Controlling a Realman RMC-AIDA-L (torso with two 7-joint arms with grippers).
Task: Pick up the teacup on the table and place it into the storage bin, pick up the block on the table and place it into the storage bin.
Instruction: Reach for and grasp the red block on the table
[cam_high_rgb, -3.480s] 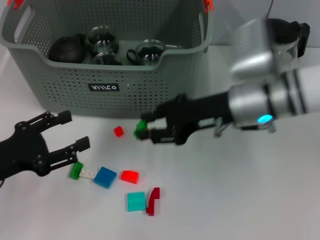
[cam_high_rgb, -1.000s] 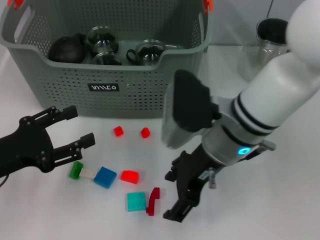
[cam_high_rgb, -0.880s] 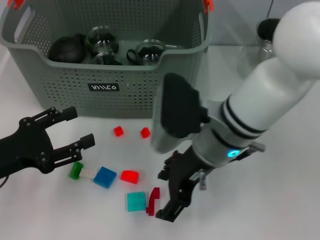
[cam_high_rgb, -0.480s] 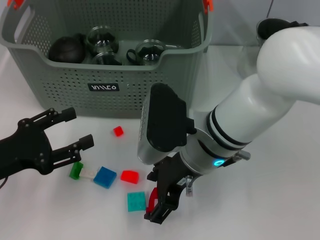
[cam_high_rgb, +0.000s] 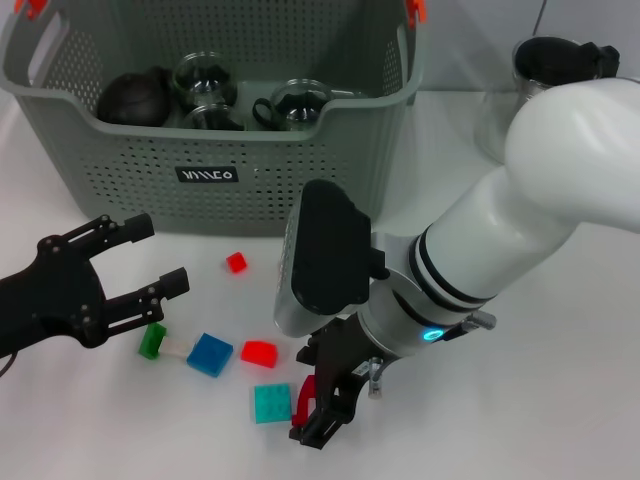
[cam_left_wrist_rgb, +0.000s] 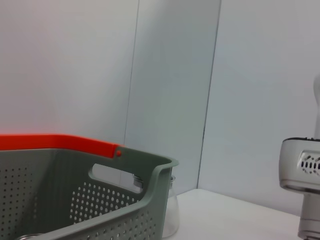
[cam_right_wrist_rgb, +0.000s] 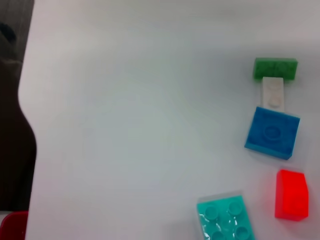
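Reaching down over the near middle of the table (cam_high_rgb: 560, 400), the right gripper (cam_high_rgb: 318, 400) hangs with its jaws parted around the dark red block (cam_high_rgb: 306, 396), which stands between them with its long axis running near to far. The teal block (cam_high_rgb: 270, 402) lies just to its left. The left gripper (cam_high_rgb: 135, 258) waits spread open and empty at far left. The storage bin (cam_high_rgb: 300, 160) sits beyond, teacups already inside.
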